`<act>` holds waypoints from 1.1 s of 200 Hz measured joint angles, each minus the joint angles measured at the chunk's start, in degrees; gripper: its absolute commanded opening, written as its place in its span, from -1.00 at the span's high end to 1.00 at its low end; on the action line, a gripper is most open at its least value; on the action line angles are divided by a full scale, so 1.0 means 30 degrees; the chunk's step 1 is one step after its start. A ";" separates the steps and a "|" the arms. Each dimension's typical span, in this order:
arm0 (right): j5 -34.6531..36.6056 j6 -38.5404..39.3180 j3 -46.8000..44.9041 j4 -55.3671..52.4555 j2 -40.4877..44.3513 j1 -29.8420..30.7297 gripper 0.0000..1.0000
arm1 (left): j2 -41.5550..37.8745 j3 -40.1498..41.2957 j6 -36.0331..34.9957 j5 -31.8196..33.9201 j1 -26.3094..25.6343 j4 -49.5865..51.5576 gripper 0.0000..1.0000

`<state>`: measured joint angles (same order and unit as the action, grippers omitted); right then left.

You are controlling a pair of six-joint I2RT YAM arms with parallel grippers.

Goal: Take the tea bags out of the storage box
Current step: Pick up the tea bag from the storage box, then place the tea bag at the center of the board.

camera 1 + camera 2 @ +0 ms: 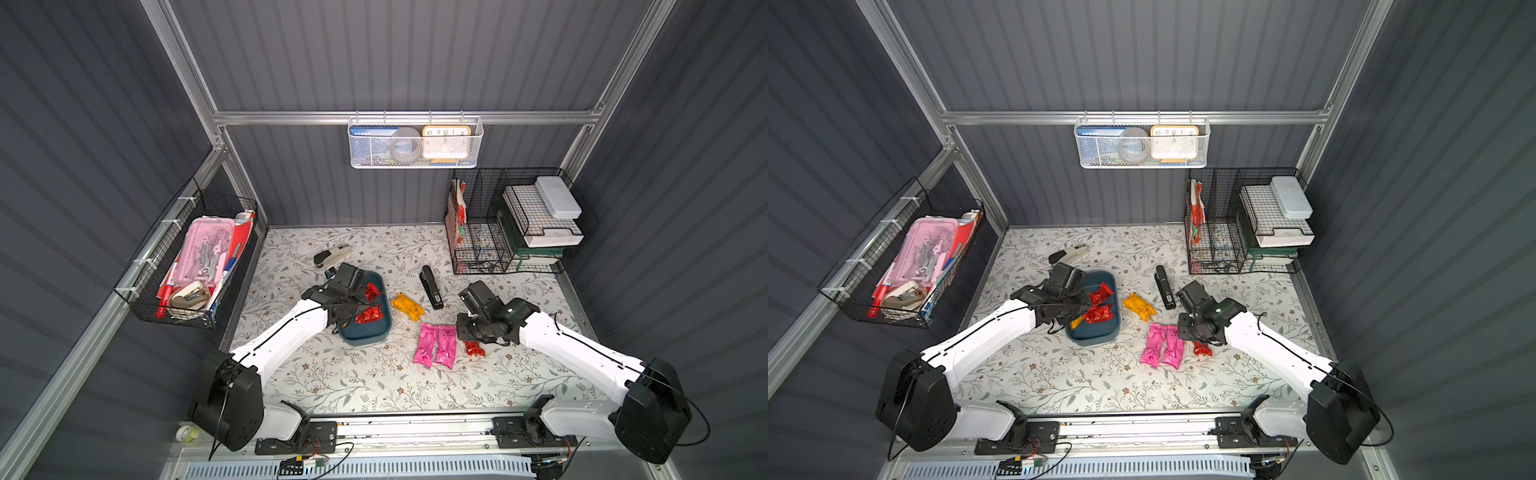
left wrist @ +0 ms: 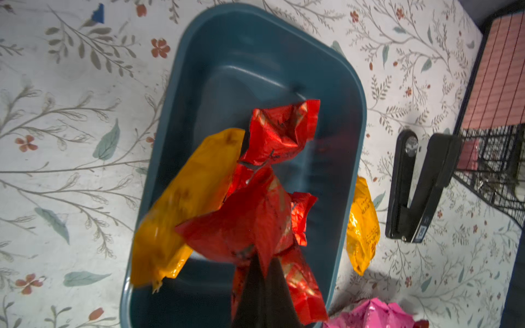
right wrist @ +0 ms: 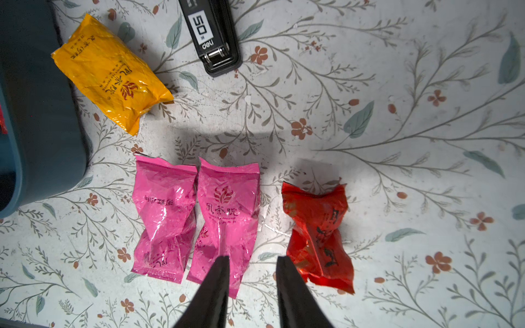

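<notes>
Where the left claw (image 2: 265,265) presses together, it pinches a red bag (image 2: 241,224) inside the rim of the box (image 2: 346,108). Two more red bags (image 2: 284,130) and a blurred orange bag (image 2: 181,204) sit in the box beside it. Just outside the box wall lies a second orange bag (image 3: 110,76); farther from the box lie two pink bags (image 3: 164,218) side by side, then a lone red bag (image 3: 318,235). The right claw (image 3: 252,257) hangs spread and empty over the gap between them, well clear of the box.
</notes>
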<state>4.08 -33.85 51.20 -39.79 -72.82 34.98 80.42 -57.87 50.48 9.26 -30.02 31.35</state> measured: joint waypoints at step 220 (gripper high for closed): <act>0.0080 -0.0823 -0.1202 -0.0044 0.2076 0.0000 0.34 | 0.6958 -0.4262 -1.0586 -0.3206 -0.7264 0.2178 1.00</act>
<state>4.32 -36.32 47.59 -39.92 -66.59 34.98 101.30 -70.65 18.72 -0.36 -51.81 37.89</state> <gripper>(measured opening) 0.329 0.046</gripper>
